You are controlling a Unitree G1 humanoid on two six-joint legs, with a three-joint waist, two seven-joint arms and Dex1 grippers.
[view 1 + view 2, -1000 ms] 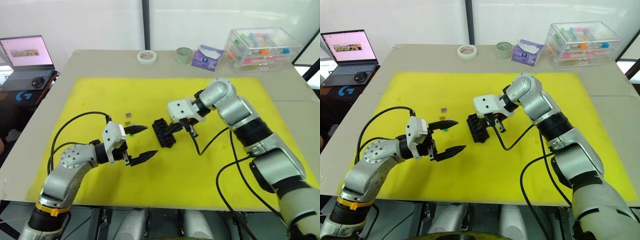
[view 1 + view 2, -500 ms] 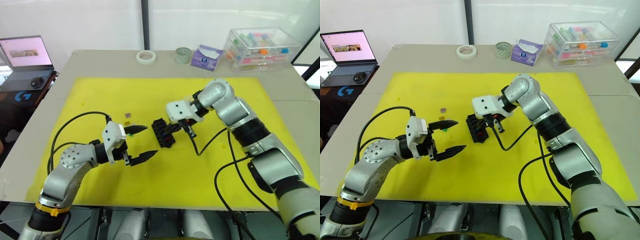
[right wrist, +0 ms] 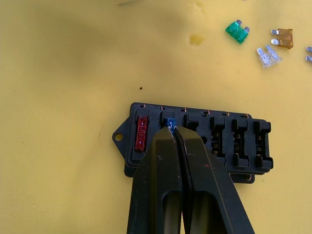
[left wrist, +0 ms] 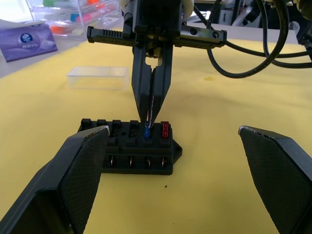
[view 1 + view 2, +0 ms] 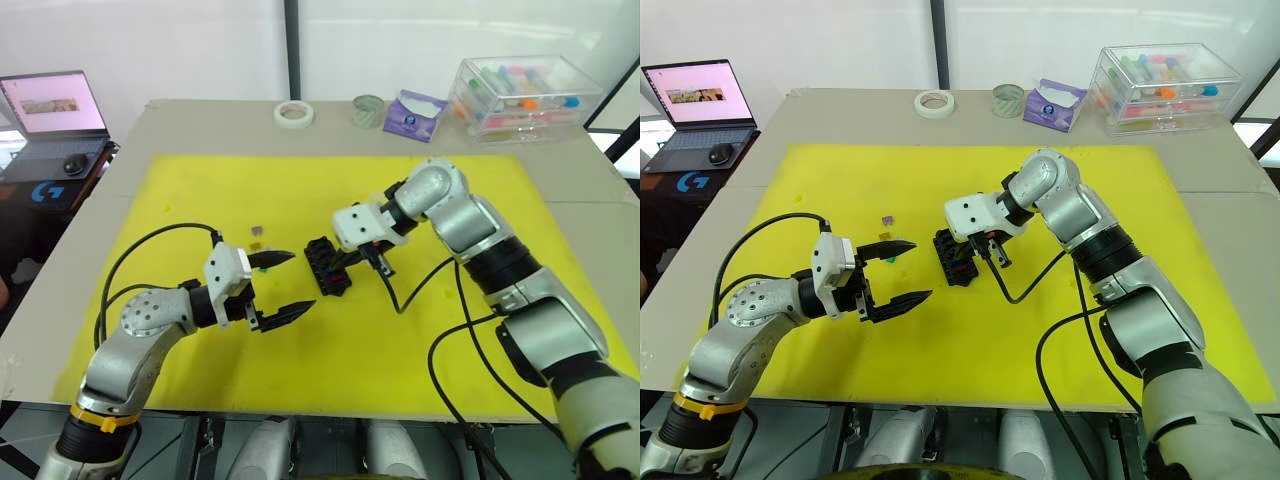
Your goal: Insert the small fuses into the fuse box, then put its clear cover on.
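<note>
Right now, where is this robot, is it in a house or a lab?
Probably a lab or test workshop: a yellow mat covers the work table, a laptop runs beside it, and a fuse box sits ready.

The right gripper point(image 4: 150, 124) comes down from above, fingers pressed together on a blue fuse point(image 4: 146, 133) at the fuse box point(image 4: 127, 151), a red fuse point(image 4: 165, 129) seated just beside. The clear cover point(image 4: 98, 77) lies beyond it.

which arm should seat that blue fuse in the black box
Right. The right end effector is already shut on the blue fuse, directly over the fuse box slot beside the red fuse. The left end effector hangs open, apart from the box, holding nothing.
</note>
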